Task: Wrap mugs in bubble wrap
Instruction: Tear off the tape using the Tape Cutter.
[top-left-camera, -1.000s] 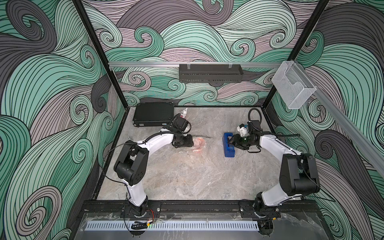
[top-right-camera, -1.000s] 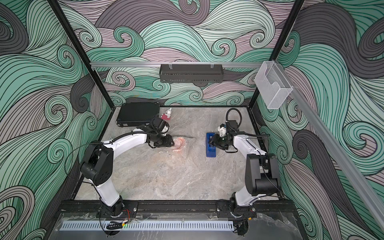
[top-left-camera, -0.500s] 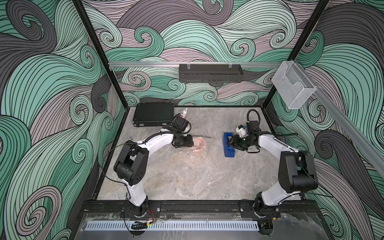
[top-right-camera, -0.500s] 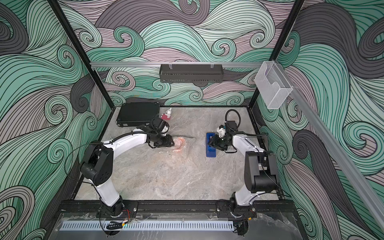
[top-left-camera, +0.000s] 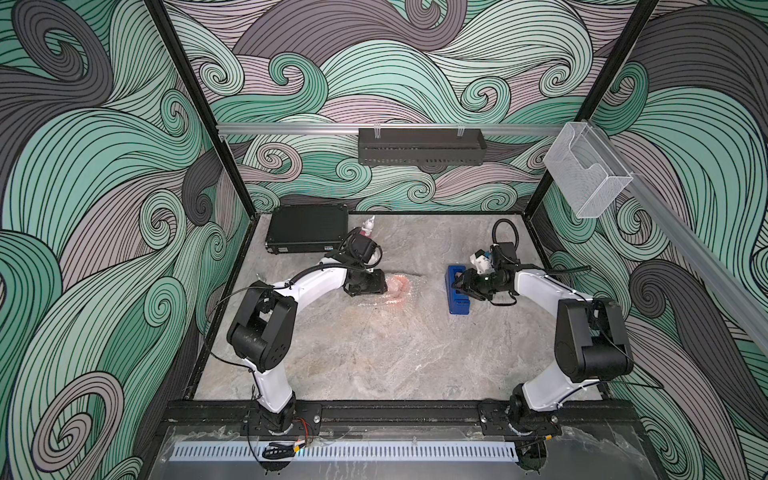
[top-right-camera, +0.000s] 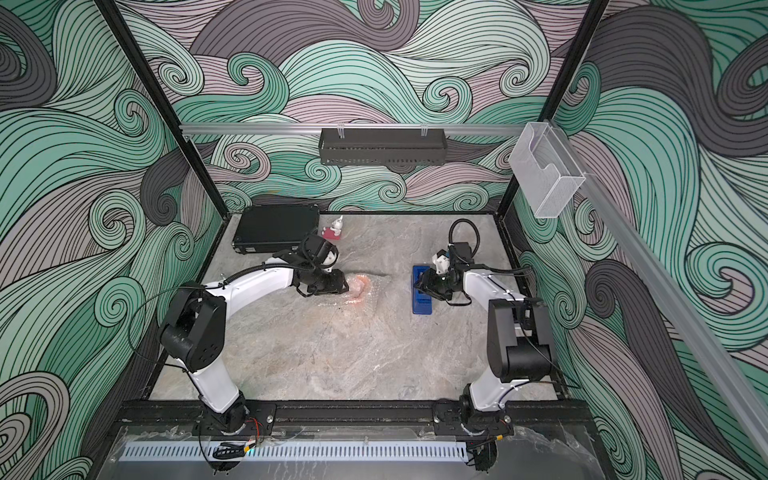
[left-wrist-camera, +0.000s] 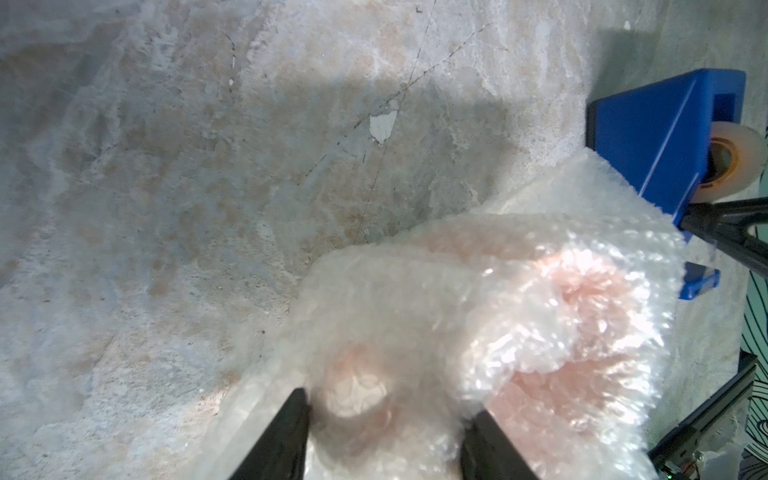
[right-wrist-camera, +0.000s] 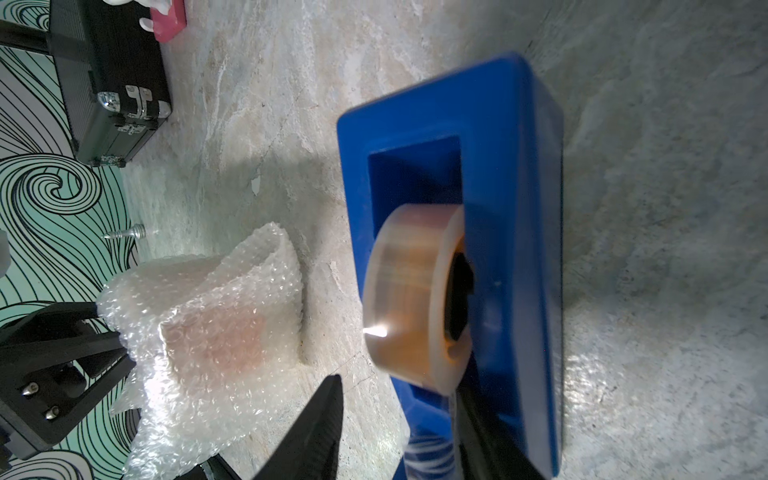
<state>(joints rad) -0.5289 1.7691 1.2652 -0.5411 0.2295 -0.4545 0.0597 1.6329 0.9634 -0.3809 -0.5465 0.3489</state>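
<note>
left gripper clamped on mug through wrap, bundle between its jaws; wrap likely soft, slippery, mug rigid but fragile, best held across body; right gripper apart at dispenser.

1. Between the black fingers of your left claw: whitish, bubble-dotted bubble wrap, the mug pale orange through it.
2. At your right claw: blue tape dispenser, amber-tinted clear tape roll.
3. Beneath both: grey-beige marbled table.
</note>
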